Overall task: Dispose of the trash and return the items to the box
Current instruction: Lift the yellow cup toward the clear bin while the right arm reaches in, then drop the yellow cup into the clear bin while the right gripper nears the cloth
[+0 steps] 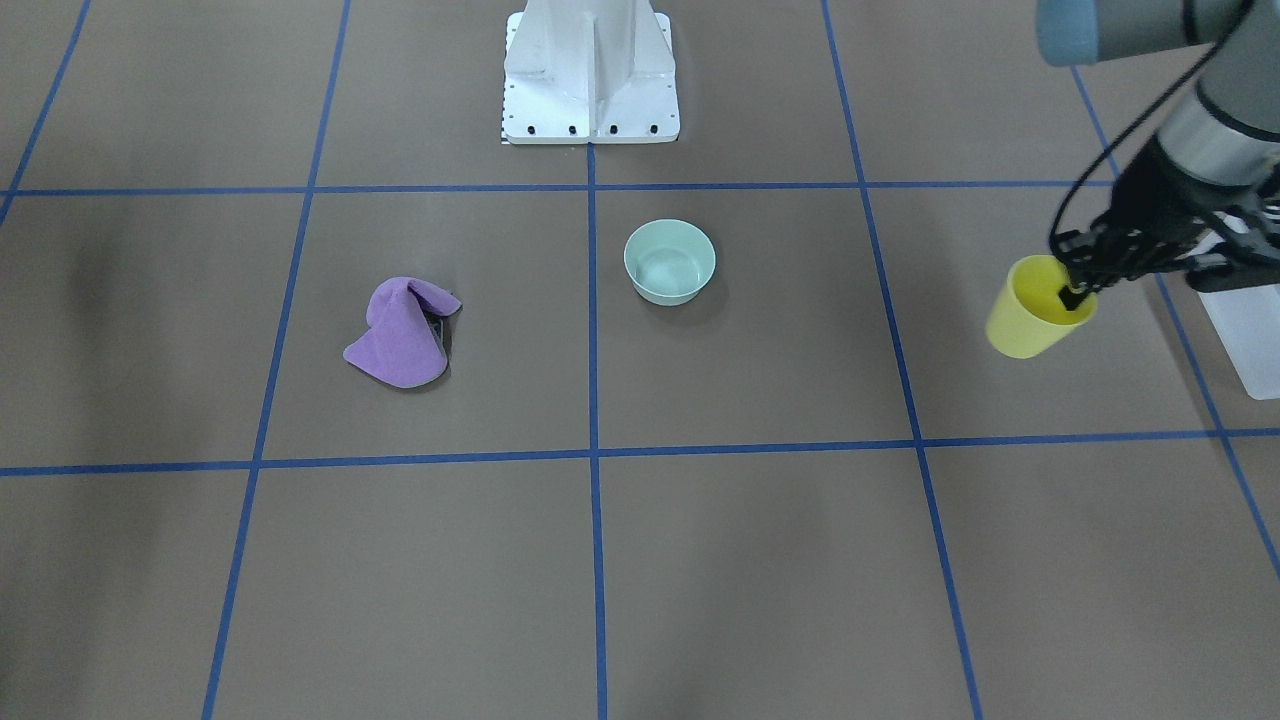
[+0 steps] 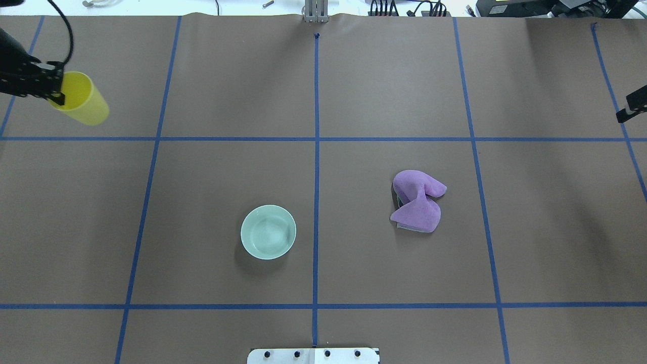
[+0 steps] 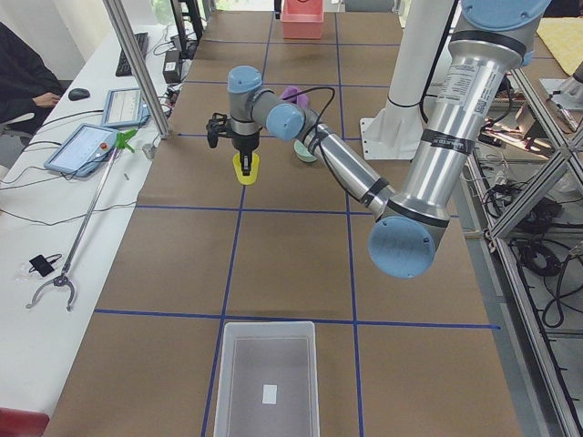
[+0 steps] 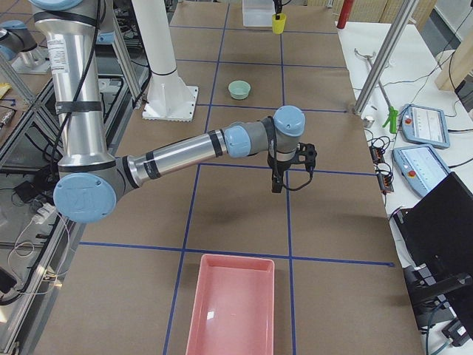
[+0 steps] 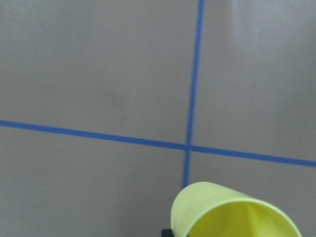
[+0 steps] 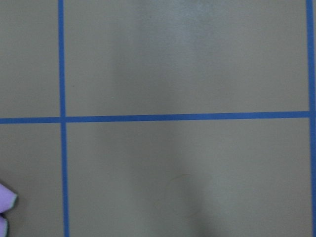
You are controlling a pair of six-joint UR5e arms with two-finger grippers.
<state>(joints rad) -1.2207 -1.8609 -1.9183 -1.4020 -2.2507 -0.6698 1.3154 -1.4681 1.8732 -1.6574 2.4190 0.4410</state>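
Observation:
My left gripper [image 1: 1075, 288] is shut on the rim of the yellow cup [image 1: 1030, 318], one finger inside it, and holds it tilted above the table. The cup also shows in the overhead view [image 2: 85, 104], beside the gripper [image 2: 56, 92], and in the left wrist view [image 5: 232, 212]. The mint-green bowl [image 2: 268, 231] stands upright and empty near the table's middle [image 1: 669, 262]. The frosted box [image 3: 267, 378] [image 1: 1245, 335] lies at the table's left end, its corner just beyond the cup. My right gripper [image 2: 632, 107] hangs at the overhead view's right edge over bare table [image 4: 277, 183]; I cannot tell whether it is open.
A crumpled purple cloth [image 2: 417, 202] lies right of centre, with a thin grey-green thing partly under it. A pink tray [image 4: 233, 310] sits at the table's right end. The white robot pedestal [image 1: 590, 75] stands at the near edge. Blue tape lines grid the brown table.

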